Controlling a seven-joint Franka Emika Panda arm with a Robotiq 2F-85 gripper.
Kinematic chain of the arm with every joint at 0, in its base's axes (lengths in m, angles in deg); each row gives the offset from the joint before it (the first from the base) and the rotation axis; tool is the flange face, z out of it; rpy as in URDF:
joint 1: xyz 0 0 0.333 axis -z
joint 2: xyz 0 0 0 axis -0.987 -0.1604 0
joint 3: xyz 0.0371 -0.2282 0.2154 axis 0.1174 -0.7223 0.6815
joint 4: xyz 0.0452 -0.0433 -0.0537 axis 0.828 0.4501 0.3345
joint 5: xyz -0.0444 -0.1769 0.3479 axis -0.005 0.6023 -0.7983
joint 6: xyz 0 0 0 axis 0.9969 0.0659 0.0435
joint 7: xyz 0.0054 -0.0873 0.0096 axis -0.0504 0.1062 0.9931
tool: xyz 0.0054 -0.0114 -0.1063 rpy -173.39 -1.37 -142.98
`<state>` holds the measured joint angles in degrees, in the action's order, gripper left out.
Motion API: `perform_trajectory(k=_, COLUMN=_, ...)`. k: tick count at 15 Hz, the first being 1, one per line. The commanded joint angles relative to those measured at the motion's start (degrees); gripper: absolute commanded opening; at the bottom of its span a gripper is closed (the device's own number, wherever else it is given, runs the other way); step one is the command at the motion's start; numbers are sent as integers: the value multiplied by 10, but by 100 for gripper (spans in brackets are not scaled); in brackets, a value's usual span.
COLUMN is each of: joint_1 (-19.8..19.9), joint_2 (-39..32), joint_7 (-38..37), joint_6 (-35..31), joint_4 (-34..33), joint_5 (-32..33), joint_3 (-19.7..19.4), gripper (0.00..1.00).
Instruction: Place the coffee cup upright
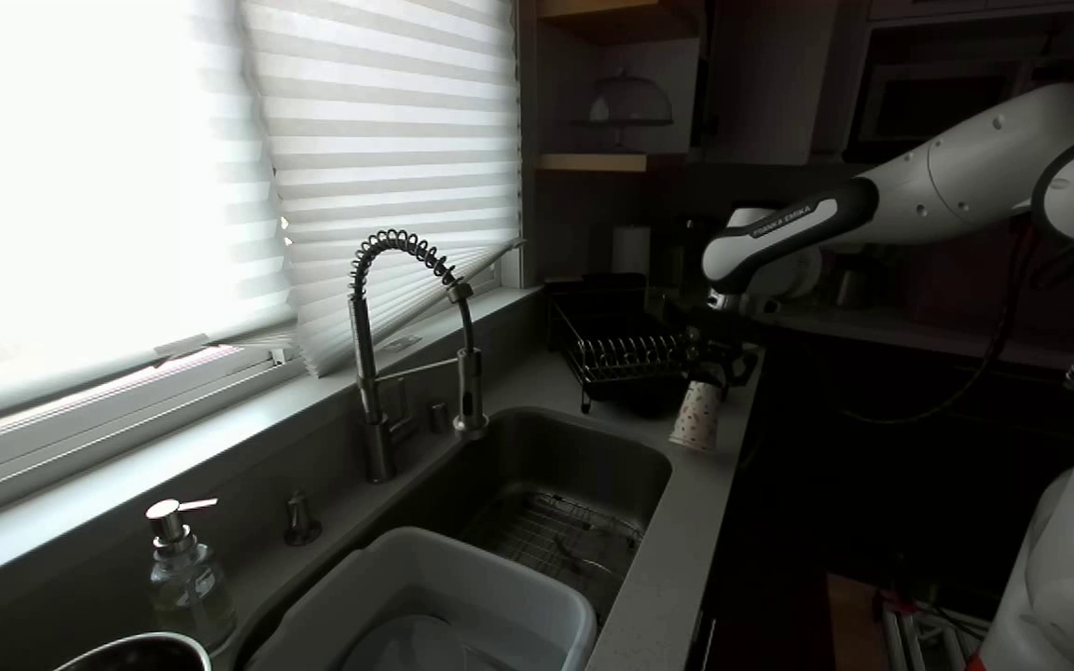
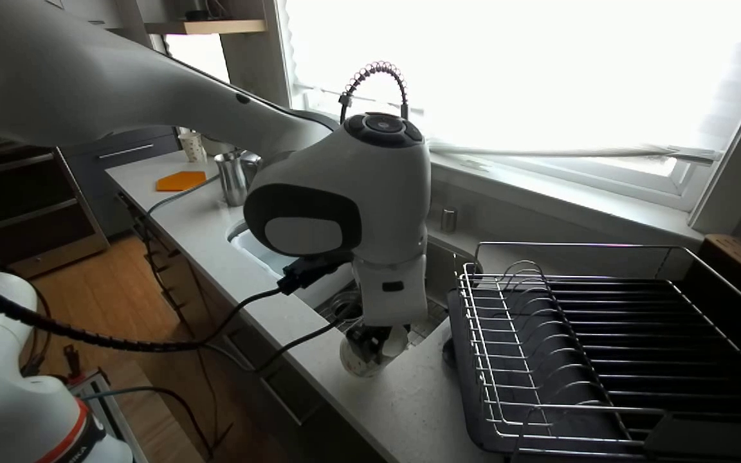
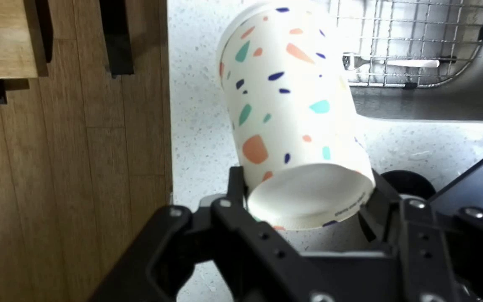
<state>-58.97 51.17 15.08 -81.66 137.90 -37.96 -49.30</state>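
The coffee cup (image 3: 292, 105) is a white paper cup with orange, teal and dark blue specks. In the wrist view its narrow, recessed base faces me and its wider lipped end points away. My gripper (image 3: 307, 186) has a black finger on each side of the cup near the base, both touching it. In an exterior view the cup (image 1: 696, 417) hangs below the gripper (image 1: 712, 365), tilted, wide end down, at the counter by the sink. It also shows, partly hidden by the gripper, in an exterior view (image 2: 359, 361). I cannot tell whether its lower rim touches the counter.
A black wire dish rack (image 1: 626, 359) stands beside the cup. The sink (image 1: 593, 447) with a metal grid and a grey tub (image 1: 500, 578) lies on the cup's other side. The counter edge (image 3: 170, 126) is close. A faucet (image 1: 369, 373) rises behind the sink.
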Motion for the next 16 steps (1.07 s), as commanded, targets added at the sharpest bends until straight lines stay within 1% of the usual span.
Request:
perform_trajectory(k=1, joint_1=15, joint_2=-3, joint_7=63, joint_6=27, joint_4=1, joint_5=-66, joint_3=-18, gripper=42)
perform_trajectory(k=3, joint_1=22, joint_2=-13, joint_7=89, joint_6=30, joint_4=-1, joint_5=-85, joint_3=-26, gripper=42)
perform_trajectory(k=7, joint_1=34, joint_2=-33, joint_7=106, joint_6=16, joint_4=-6, joint_5=-62, joint_3=-34, gripper=42)
perform_trajectory(k=10, joint_1=37, joint_2=-47, joint_7=123, joint_6=-5, joint_4=-9, joint_5=-75, joint_3=-36, gripper=42)
perform_trajectory(k=16, joint_1=34, joint_2=-85, joint_7=105, joint_6=-105, joint_4=-8, joint_5=-46, joint_3=-34, gripper=42)
